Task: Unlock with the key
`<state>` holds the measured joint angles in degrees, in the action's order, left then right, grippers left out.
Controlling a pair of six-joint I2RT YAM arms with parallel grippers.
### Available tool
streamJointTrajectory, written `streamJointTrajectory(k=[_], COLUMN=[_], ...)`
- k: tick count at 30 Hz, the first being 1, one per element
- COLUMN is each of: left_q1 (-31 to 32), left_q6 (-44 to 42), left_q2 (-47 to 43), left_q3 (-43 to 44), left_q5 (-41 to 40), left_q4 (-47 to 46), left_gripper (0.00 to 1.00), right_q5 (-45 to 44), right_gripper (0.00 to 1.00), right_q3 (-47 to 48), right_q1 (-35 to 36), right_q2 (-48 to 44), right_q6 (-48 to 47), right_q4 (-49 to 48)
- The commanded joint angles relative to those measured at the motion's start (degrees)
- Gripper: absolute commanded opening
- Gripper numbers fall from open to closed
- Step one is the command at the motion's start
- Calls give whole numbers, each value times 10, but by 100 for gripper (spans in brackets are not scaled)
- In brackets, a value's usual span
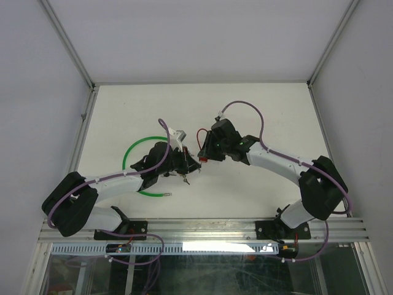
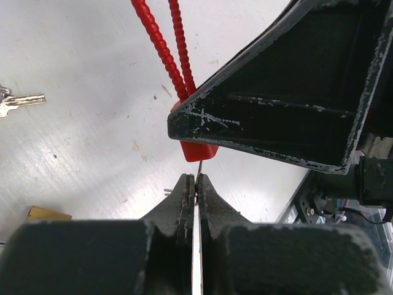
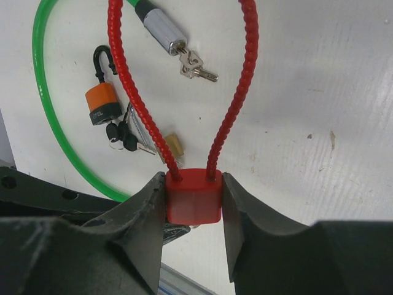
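Red lock (image 3: 193, 195) sat bottom centre of R wrist view, gripped by its sides in R jaws. L jaws were clamped on key (image 2: 196, 258), tip at lock's underside; depth unclear. Step needed key in line w/ keyway, fully seated, then a slow turn, R grip firm. Orange padlock (image 3: 101, 104) lay upper left on desk (image 3: 319, 92).

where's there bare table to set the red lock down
Bare: the far strip of table along the back wall, and the near middle between red lock and front rail. Crowded: centre-left, where the green cable, orange padlock and loose keys lie.
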<state>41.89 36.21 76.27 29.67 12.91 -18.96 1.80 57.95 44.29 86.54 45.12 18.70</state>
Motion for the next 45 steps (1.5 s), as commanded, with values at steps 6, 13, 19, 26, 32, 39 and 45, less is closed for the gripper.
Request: streamJointTrajectory(k=[6, 13, 19, 26, 32, 39, 45], left_q1=[-9, -10, -8, -6, -7, -8, -8], left_q6=[34, 88, 105, 103, 104, 114, 129], left_q2=[2, 20, 20, 31, 38, 24, 11], left_q3=[45, 19, -1, -2, 2, 1, -8], left_q5=[-36, -43, -57, -53, -26, -15, -7], left_q4=[-11, -75, -128, -140, -134, -113, -109], left_gripper=[0, 0, 0, 0, 0, 0, 0], right_q5=[-19, -12, 5, 19, 20, 16, 8], right_gripper=[0, 0, 0, 0, 0, 0, 0], right_q3=[30, 34, 29, 37, 43, 41, 39], right_q1=[9, 10, 10, 10, 8, 7, -1], right_q2=[13, 21, 31, 35, 34, 31, 26], right_q6=[34, 96, 142, 162, 150, 142, 141], right_q4=[27, 33, 22, 27, 48, 54, 57])
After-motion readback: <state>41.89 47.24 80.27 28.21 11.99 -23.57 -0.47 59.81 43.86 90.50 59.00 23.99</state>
